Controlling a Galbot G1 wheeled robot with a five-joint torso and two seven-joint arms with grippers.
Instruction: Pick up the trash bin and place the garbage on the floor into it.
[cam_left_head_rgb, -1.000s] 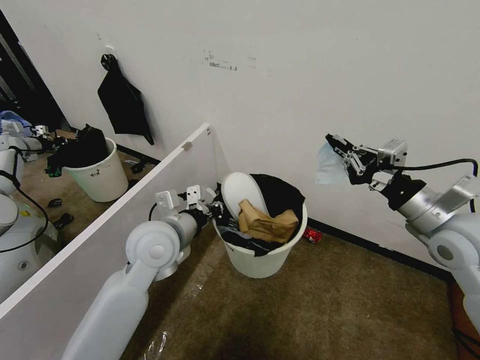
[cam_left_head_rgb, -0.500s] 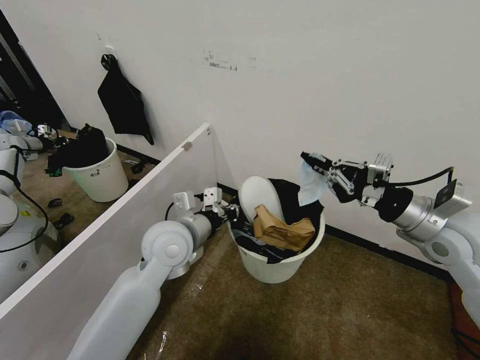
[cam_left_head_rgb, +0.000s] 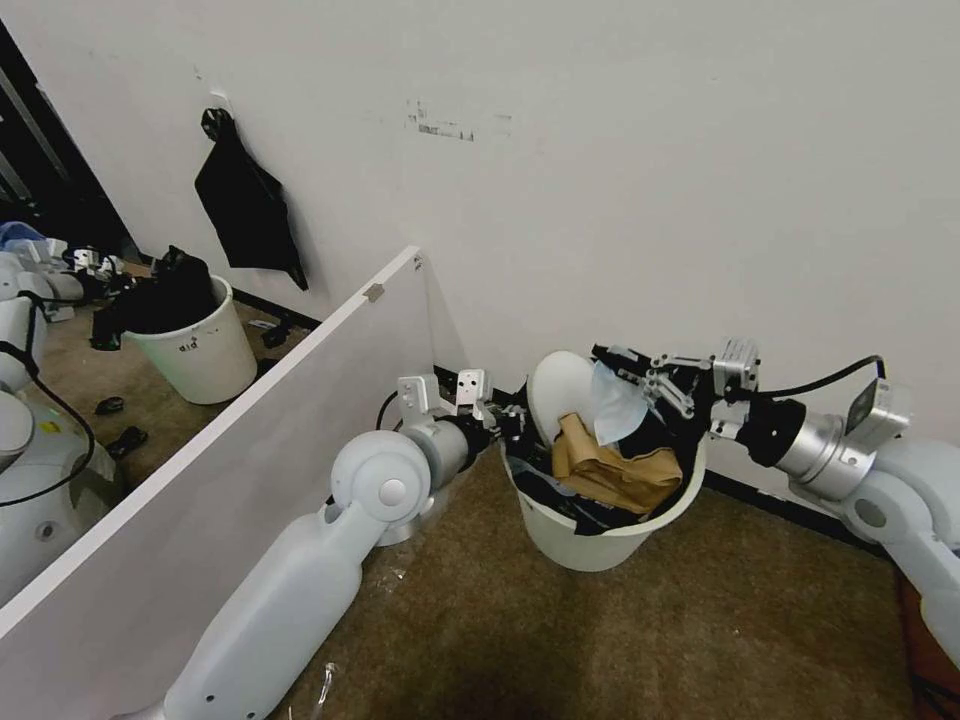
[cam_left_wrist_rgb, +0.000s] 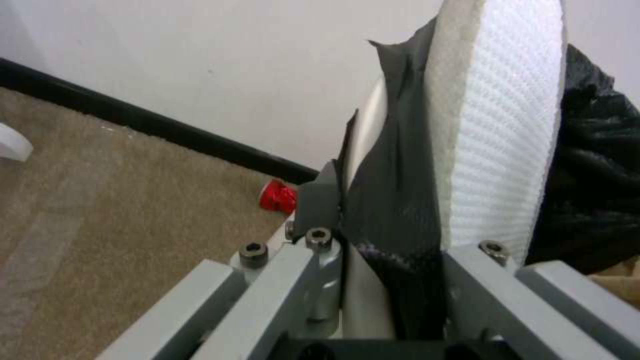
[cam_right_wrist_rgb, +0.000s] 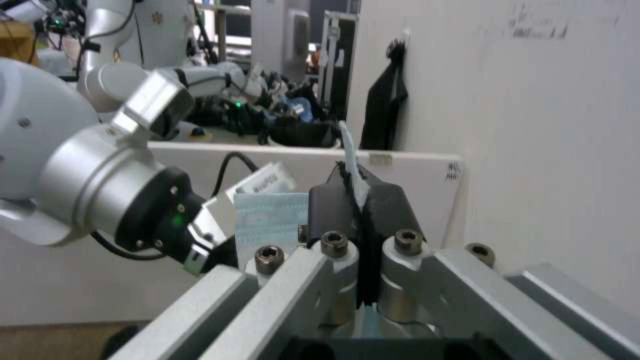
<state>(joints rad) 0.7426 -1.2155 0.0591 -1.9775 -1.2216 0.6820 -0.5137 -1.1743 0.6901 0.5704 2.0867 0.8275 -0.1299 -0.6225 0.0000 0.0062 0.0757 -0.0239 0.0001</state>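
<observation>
Against the far wall in the head view, the trash bin (cam_left_head_rgb: 600, 520) is held off the floor (cam_left_head_rgb: 700, 640) by the left gripper (cam_left_head_rgb: 507, 425), which grips its left rim through the black bag. Inside stand a white slipper (cam_left_head_rgb: 560, 385) and tan crumpled paper (cam_left_head_rgb: 620, 470). The right gripper (cam_left_head_rgb: 618, 365) reaches in from the right, directly above the bin's mouth, pinching a pale blue face mask that hangs straight down onto the tan paper. So the bin lies directly below the held piece; I judge that a release here would drop it inside.

In the left wrist view, the jaws are closed on the bin's rim (cam_left_wrist_rgb: 363, 280) and the bag (cam_left_wrist_rgb: 400, 210), with the slipper (cam_left_wrist_rgb: 500, 125) upright just inside. A crushed red can (cam_left_wrist_rgb: 277, 196) lies on the carpet (cam_left_wrist_rgb: 120, 210) near the black skirting, beyond the bin.

In the right wrist view, the fingertips (cam_right_wrist_rgb: 347, 205) are pressed together on the thin mask (cam_right_wrist_rgb: 352, 165), whose edge sticks up between them. The left arm (cam_right_wrist_rgb: 100, 185) is close ahead.
</observation>
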